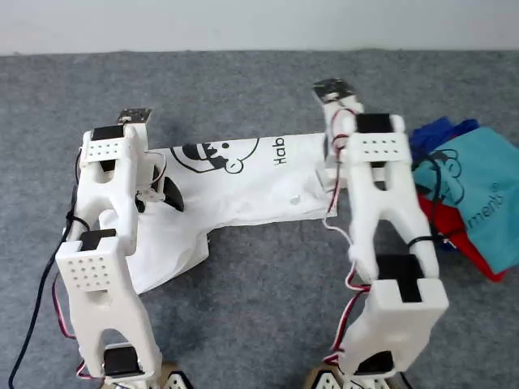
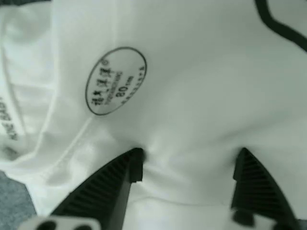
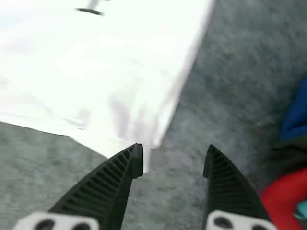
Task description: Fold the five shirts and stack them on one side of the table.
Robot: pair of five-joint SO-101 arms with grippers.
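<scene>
While left fingers (image 2: 108, 189) gape over white shirt (image 2: 201, 96), right fingers (image 3: 112, 184) gape at its corner, table (image 3: 235, 72) beyond.

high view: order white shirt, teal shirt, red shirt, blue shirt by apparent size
1. white shirt, largest
2. teal shirt
3. red shirt and blue shirt show similar small patches beside the teal one, so unranked

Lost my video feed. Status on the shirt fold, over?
Left gripper open, down on white shirt. Right gripper open at its edge. Coloured shirts heaped aside, unfolded.
</scene>
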